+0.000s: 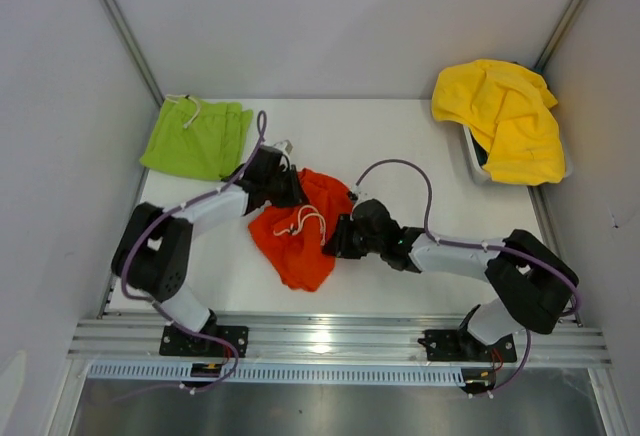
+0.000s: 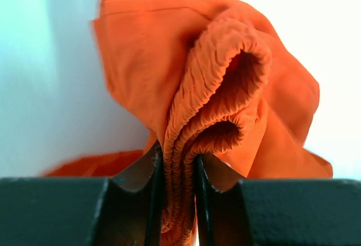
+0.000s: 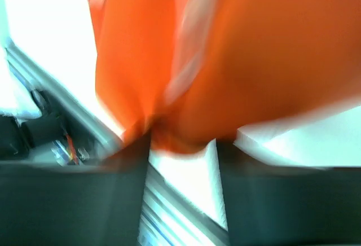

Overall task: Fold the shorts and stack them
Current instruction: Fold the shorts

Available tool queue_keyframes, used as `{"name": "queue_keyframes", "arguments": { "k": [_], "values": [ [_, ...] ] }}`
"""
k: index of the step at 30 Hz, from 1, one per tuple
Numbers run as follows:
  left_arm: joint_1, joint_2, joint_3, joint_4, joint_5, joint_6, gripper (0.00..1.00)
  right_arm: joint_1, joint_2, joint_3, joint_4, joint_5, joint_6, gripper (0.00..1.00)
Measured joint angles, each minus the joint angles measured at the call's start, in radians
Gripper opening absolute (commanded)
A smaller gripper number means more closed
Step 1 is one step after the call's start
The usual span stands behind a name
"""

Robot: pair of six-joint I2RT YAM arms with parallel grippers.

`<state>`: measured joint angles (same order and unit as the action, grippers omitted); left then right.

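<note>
The orange-red shorts lie crumpled mid-table, their white drawstring on top. My left gripper is at their far left edge. In the left wrist view it is shut on the gathered elastic waistband, which is pinched between both fingers. My right gripper is at the shorts' right edge. In the blurred right wrist view its jaws stand apart, with the edge of the orange cloth just at the tips. The lime-green shorts lie flat at the far left corner, away from both grippers.
A yellow cloth is draped over a grey bin at the far right. The metal rail runs along the near edge. Grey walls close in both sides and the back.
</note>
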<state>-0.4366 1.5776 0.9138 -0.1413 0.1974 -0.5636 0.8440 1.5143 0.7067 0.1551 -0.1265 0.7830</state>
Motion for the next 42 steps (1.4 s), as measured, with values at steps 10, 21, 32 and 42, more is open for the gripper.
{"name": "queue_keyframes", "arguments": {
  "k": [10, 21, 32, 42],
  "values": [
    [0.016, 0.288, 0.405, -0.137, 0.027, 0.195, 0.94, 0.106, -0.097, -0.01, -0.225, 0.059, 0.014, 0.99],
    [0.016, 0.304, 0.465, -0.262, -0.157, 0.237, 0.99, -0.19, -0.195, 0.104, -0.406, 0.019, -0.134, 0.92],
    [-0.013, -0.119, -0.037, -0.135, -0.202, -0.004, 0.99, -0.418, 0.051, 0.389, -0.428, -0.085, -0.301, 0.85],
    [-0.107, -0.406, -0.327, 0.029, -0.16, -0.28, 0.99, -0.488, 0.296, 0.552, -0.387, -0.191, -0.368, 0.44]
  ]
}}
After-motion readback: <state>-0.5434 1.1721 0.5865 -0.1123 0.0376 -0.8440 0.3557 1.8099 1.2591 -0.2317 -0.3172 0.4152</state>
